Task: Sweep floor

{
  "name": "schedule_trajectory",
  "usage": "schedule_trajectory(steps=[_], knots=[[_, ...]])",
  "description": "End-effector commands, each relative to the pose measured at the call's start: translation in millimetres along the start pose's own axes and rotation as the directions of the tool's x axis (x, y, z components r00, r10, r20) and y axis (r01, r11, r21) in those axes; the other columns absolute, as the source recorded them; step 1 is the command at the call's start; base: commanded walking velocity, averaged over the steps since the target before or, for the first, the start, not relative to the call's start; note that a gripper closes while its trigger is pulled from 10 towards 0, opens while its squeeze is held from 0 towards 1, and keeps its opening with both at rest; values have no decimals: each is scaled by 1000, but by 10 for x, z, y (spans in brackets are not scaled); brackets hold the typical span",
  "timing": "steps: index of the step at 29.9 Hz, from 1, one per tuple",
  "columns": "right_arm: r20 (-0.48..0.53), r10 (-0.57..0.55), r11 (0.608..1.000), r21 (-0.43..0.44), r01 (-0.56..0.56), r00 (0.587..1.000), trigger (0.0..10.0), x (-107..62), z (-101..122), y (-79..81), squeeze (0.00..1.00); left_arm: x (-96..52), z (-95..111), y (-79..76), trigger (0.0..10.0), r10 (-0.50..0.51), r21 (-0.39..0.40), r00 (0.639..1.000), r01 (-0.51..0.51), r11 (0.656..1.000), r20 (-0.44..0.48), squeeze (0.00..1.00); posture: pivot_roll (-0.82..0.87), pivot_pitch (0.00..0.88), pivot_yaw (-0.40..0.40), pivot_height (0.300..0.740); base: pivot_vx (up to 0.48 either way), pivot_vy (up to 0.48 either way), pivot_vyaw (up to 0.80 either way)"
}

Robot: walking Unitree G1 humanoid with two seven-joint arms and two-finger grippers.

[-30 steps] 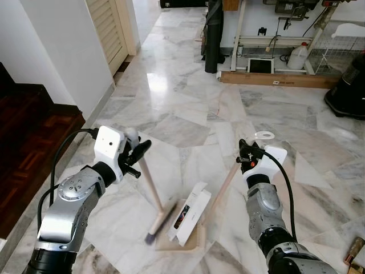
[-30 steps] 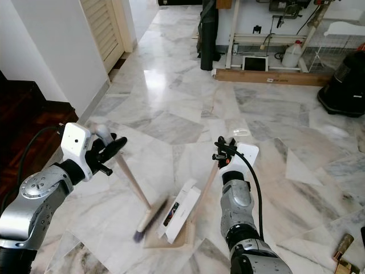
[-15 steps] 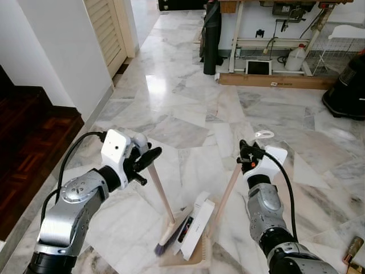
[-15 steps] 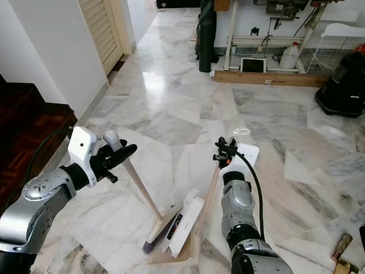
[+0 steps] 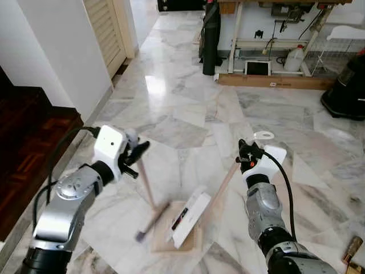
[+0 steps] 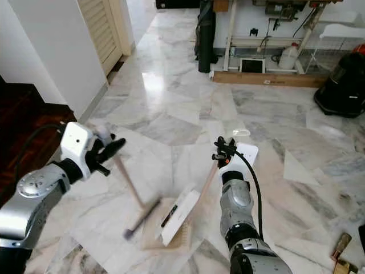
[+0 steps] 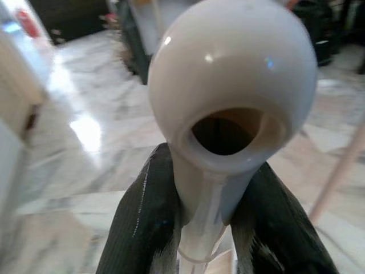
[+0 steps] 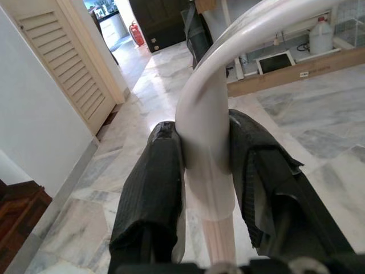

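The left claw grips the broom, whose stick slants down toward its blurred head, while the right claw clamps the dustpan handle.

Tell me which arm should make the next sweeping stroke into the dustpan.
Left. The left gripper is shut on the broom, its brush head beside the dustpan. The right gripper is shut on the dustpan handle, steadying it.
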State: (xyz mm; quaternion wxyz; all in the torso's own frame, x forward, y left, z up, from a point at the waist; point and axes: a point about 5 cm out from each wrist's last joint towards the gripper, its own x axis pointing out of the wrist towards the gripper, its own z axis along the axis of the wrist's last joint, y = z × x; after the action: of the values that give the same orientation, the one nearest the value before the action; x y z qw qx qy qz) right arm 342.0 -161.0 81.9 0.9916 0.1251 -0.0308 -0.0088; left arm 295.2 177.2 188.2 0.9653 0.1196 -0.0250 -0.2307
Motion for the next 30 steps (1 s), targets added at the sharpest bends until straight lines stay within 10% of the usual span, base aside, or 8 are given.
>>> schedule_trajectory(steps=[1,7,14,30], knots=[[57,12,1000,10,-12,998,10000,73,120,60,0,-6,141,60,10000,25,51,998,-28,998,58,0,62,5,42,740,0,0,0],[58,14,1000,6,-14,998,10000,74,123,61,0,-10,140,219,10000,198,53,974,-205,977,113,0,62,5,42,740,0,0,0],[74,37,998,-62,-32,997,10000,75,158,48,0,-142,-268,391,10000,538,-41,837,-537,843,99,0,25,0,35,740,0,0,0],[112,54,989,-140,-38,992,10000,118,283,-26,0,13,-521,56,10000,502,-101,858,-493,864,103,0,7,0,12,740,0,0,0]])
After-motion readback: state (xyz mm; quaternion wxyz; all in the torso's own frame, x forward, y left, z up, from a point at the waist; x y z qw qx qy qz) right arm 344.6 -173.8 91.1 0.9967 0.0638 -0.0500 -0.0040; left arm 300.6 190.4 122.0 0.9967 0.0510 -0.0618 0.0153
